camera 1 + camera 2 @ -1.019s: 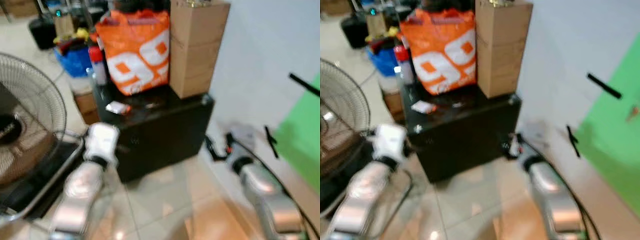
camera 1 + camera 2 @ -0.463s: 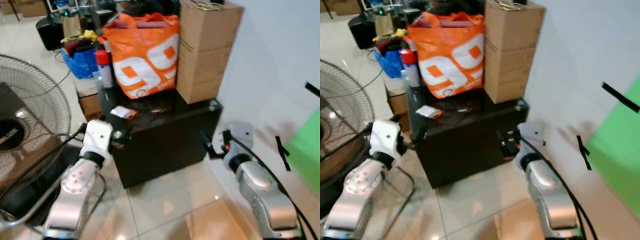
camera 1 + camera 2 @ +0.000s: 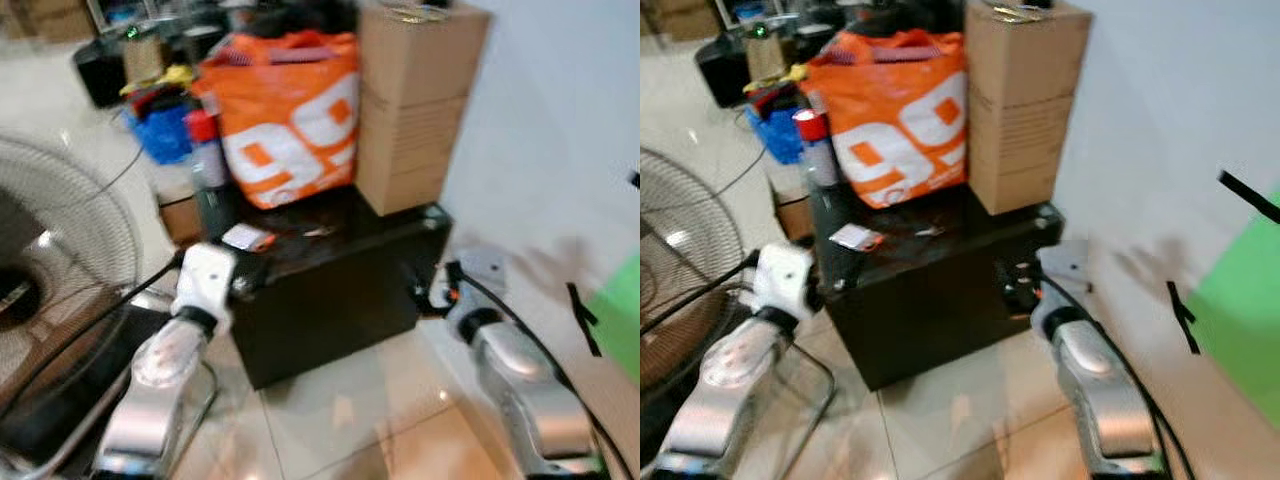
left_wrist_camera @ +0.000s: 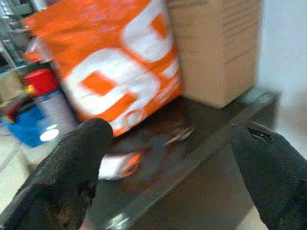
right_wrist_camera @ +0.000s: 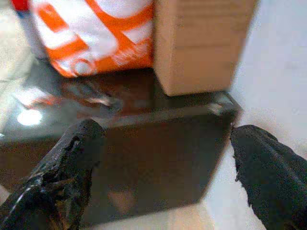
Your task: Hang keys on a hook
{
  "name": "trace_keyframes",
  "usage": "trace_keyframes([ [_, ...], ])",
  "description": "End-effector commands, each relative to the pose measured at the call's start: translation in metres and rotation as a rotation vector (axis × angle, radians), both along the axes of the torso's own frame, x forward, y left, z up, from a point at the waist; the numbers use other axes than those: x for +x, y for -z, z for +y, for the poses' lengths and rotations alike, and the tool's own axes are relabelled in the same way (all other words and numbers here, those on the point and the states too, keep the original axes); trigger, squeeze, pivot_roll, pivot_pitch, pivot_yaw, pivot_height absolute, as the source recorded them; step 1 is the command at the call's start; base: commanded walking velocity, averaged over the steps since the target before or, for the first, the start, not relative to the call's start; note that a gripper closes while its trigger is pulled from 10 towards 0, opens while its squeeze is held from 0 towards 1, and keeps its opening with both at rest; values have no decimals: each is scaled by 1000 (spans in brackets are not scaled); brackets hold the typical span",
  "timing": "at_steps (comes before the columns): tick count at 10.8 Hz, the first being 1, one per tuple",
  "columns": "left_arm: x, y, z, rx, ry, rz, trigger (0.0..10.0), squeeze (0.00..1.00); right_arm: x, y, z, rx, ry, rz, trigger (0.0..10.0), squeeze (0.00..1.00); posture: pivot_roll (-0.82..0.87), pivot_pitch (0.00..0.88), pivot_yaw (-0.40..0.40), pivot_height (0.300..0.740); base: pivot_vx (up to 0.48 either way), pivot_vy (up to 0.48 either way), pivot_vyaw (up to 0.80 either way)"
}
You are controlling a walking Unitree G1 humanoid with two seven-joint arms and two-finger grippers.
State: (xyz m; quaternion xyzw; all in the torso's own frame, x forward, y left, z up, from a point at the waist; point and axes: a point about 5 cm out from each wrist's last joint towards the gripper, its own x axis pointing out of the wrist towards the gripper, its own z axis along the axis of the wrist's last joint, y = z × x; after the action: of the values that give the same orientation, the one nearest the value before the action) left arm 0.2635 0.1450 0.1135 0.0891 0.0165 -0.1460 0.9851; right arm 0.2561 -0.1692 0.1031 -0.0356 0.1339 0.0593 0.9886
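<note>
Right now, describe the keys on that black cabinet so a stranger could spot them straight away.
Start at the black cabinet against the white wall. On its glossy top, in front of the orange bag, lies a small silvery bunch, the keys. The white and orange card beside them is flat and larger; the keys are thin and metallic.

orange bag (image 3: 898, 120): big white "99", tilted, across the front; small round white mark beneath, unreadable
cardboard box (image 3: 1025, 100): faint printed lines on the side, too blurred to read
red-capped can (image 3: 816, 150): no legible label
small card on black cabinet (image 3: 855, 237): white with orange edge, print unreadable
fan (image 3: 60, 260): no legible brand
</note>
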Motion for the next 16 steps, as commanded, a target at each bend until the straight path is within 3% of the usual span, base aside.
trace_keyframes([
  [1, 2, -1, 3, 17, -1, -8, 10000, 557, 2, -6, 0, -3, 5, -26, 10000, 1000, -57, 0, 49, 740, 304, 0, 0],
  [5, 1, 1, 3, 15, 13, 1, 10000, 557, 1, -5, 3, -12, 5, -34, 10000, 1000, -63, 0, 66, 740, 305, 0, 0],
  [12, -1, 2, 5, 12, -6, -1, 10000, 557, 6, -5, 4, -41, -18, -27, 10000, 1000, -48, 0, 28, 740, 305, 0, 0],
  [16, 2, -1, 8, 33, 7, -5, 10000, 557, 5, -4, 11, -13, -15, -33, 10000, 1000, -30, 0, 55, 740, 305, 0, 0],
])
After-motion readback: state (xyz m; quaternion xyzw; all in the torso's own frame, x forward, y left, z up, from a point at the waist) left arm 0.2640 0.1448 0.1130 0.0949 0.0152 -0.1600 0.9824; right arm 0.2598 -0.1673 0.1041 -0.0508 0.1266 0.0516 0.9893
